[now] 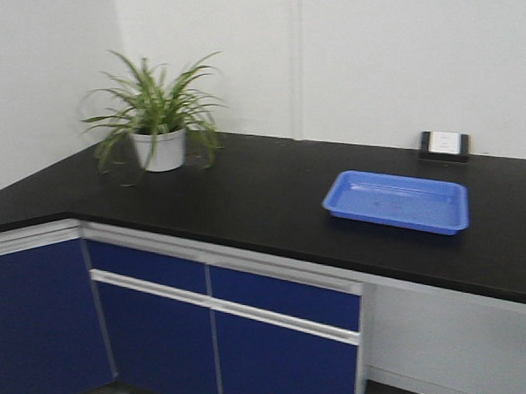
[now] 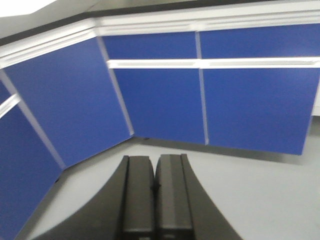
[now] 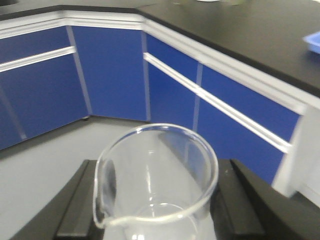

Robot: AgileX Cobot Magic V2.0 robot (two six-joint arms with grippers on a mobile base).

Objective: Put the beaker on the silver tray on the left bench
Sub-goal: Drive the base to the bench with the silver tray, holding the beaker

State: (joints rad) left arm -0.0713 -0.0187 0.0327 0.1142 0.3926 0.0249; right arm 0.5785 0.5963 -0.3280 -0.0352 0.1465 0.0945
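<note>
The beaker [image 3: 156, 165] is clear glass with a pouring spout and fills the lower half of the right wrist view. My right gripper [image 3: 159, 210] is shut on it, one black finger [image 3: 80, 205] on each side, and holds it in the air above the grey floor in front of the blue cabinets. My left gripper [image 2: 155, 172] is shut with nothing in it and hangs over the floor near the cabinet corner. The silver tray is out of view. Of the left bench, only a strip of black worktop [image 1: 14, 203] and the blue cabinet fronts below it show at the far left. Neither gripper appears in the front view.
A black worktop [image 1: 272, 197] runs round the corner over blue cabinet doors [image 1: 155, 332]. On it stand a potted plant [image 1: 158, 123] near the corner and a bright blue tray [image 1: 397, 202] to the right. A small black-and-white box [image 1: 444, 145] sits against the wall.
</note>
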